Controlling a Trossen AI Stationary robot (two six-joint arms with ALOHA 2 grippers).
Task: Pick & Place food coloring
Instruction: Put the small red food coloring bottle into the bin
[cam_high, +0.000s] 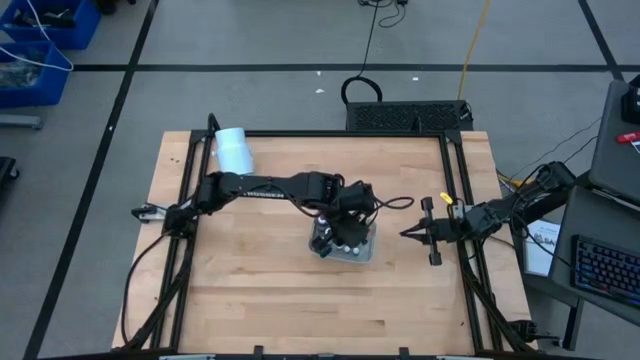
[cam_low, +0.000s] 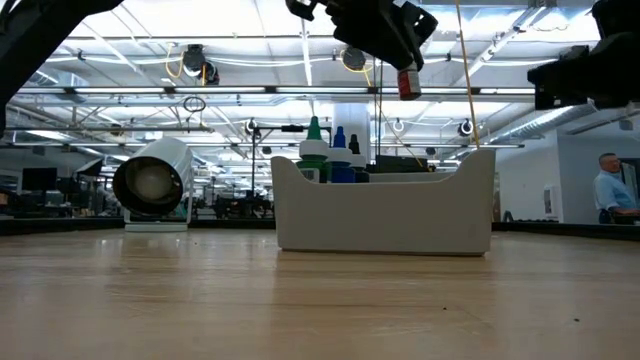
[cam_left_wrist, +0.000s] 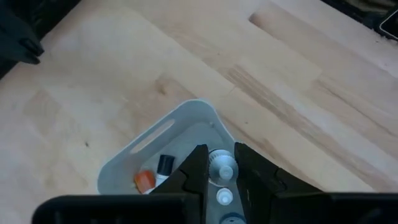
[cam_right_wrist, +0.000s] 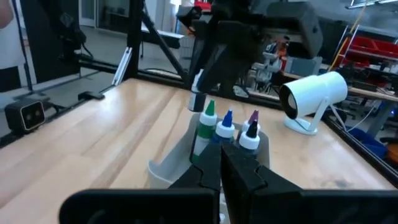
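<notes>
The left gripper (cam_high: 345, 222) hung above the grey tray (cam_high: 362, 252), which sat near the middle of the desk (cam_high: 260, 300), a little toward its right edge. Its fingers (cam_left_wrist: 194, 167) were clamped on a small white-capped food coloring bottle (cam_low: 408, 83), held in the air over the tray's right end (the low view showed the bottle clear of the rim). In the left wrist view, a white bottle top (cam_left_wrist: 222, 168) showed between the two fingers, with the tray's curved wall (cam_left_wrist: 155, 134) below.

Inside the tray stood more bottles: a green-tipped one (cam_right_wrist: 206, 127), a blue-tipped one (cam_right_wrist: 225, 126) and a purple-tipped one (cam_right_wrist: 251, 132), close together. An orange cap (cam_left_wrist: 143, 180) and a dark-capped bottle (cam_left_wrist: 164, 165) lay on the tray floor.

The right gripper (cam_high: 408, 234) waited just beside the tray, toward the desk's right edge, its fingers pressed together on nothing. A white cylinder (cam_high: 235, 150) lay near the desk's far left corner. A person (cam_low: 607, 196) stood in the room beyond.
</notes>
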